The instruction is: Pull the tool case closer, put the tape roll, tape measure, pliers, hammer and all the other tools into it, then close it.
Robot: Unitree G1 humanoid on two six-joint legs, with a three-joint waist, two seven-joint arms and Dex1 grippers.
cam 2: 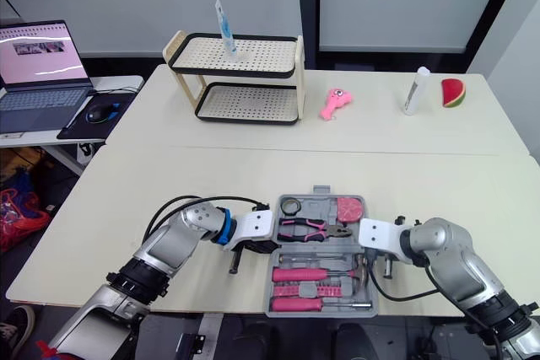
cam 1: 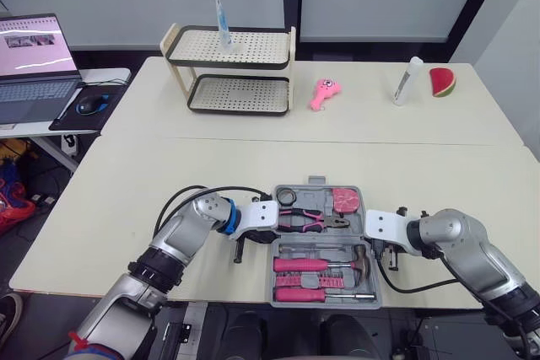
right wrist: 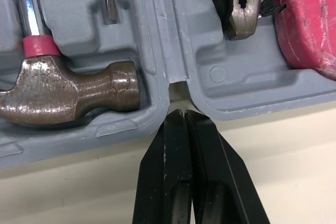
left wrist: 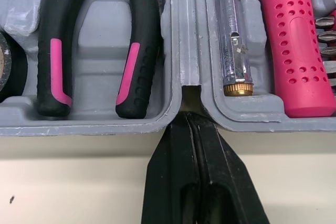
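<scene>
Left arm: bent inward, left gripper point(left wrist: 190, 116) aimed at the left end of the tool case point(left wrist: 186, 45); jaws pressed together, gripping nothing.
Right arm: mirrored, right gripper point(right wrist: 181, 113) at the case's right end; jaws likewise closed and empty.
Tips: at the case's hinge notches, seemingly touching.
Tool case: open flat on the worktop point(cam 1: 253, 158), hinge running left-right.
Pliers point(cam 1: 310, 220): along the hinge, nose toward the right gripper.
Hammer point(right wrist: 68, 90): head at the case's right end.

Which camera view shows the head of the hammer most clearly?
The right wrist view: the hammer head lies large in its grey recess. Both eye views show the whole hammer, small, in the tool case.
</scene>
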